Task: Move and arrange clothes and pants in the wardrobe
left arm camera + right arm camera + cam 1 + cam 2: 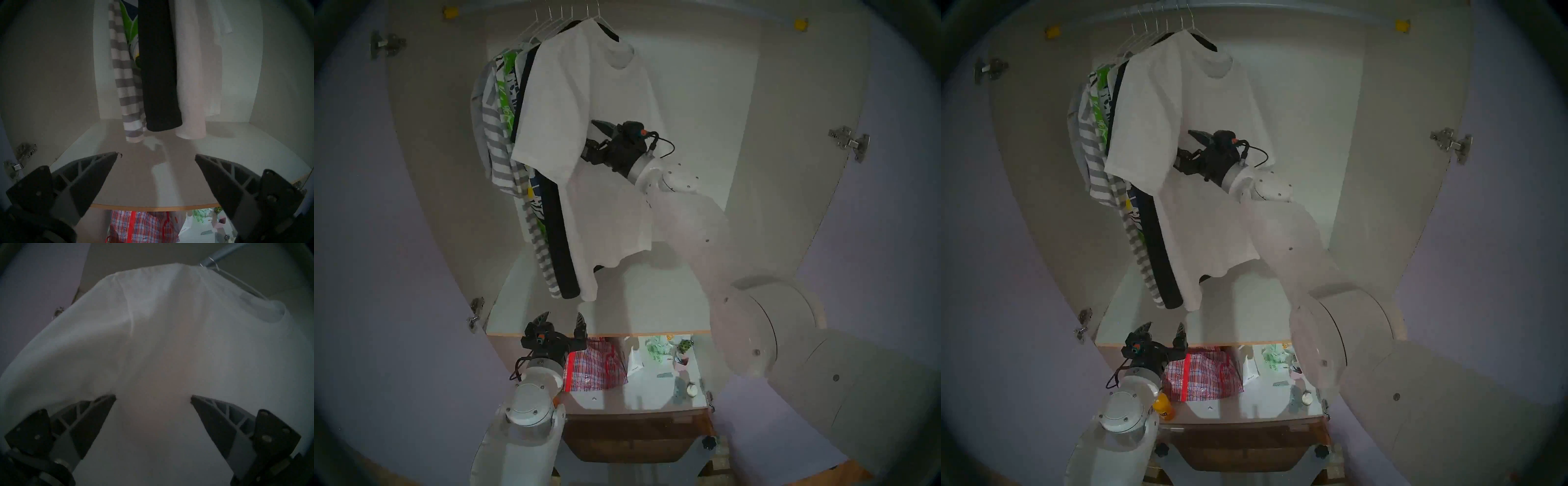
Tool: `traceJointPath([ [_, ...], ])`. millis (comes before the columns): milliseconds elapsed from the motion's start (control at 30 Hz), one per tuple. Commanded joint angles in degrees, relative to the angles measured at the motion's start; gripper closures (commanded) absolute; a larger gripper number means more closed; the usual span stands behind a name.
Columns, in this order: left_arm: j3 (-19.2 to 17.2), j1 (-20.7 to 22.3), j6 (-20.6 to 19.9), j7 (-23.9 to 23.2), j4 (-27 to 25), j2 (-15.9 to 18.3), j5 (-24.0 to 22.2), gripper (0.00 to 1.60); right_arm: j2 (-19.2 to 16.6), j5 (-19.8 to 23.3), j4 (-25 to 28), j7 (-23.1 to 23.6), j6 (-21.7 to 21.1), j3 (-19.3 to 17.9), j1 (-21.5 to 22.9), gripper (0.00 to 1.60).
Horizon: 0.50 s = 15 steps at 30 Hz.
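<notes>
Six garments hang bunched at the left of the wardrobe (789,118) rail. The white T-shirt (585,142), nearest the right gripper (153,397), presses against its spread fingers. The black garment (158,76), striped top (125,88) and leaf-print shirt (130,25) hang above the open left gripper (156,155).

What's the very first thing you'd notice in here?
The big white T-shirt hanging at the front of the clothes, with the right gripper pressed against it, fingers apart. Below the shelf sits a red plaid bag, beside the open left gripper.
</notes>
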<state>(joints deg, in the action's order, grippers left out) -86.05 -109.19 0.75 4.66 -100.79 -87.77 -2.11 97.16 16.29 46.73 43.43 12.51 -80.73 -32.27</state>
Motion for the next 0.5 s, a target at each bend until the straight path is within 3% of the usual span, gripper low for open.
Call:
traceJointPath([
  [0,0.01,0.61,0.45,-0.15,-1.43,0.08,0.0,0.0,-1.95,-0.23,4.71,-3.29,-0.41,-1.24,-5.37,0.0],
  [133,0.08,0.6,0.46,-0.08,-1.47,0.18,-0.06,0.0,-4.05,-0.76,12.18,-7.47,-1.27,-1.99,-10.12,0.0],
  [200,0.11,0.58,0.47,-0.05,-1.54,0.25,-0.1,0.0,-4.26,-1.23,19.33,-11.54,-2.58,-1.81,-15.03,0.0],
  [267,0.12,0.57,0.48,-0.05,-1.56,0.26,-0.11,0.0,-4.46,-1.46,19.3,-12.33,-3.01,-1.3,-14.2,0.0],
  [467,0.2,0.5,0.49,-0.02,-1.73,0.42,-0.24,0.0,-5.36,-2.73,27.87,-21.57,-8.01,-0.51,-20.25,0.0],
])
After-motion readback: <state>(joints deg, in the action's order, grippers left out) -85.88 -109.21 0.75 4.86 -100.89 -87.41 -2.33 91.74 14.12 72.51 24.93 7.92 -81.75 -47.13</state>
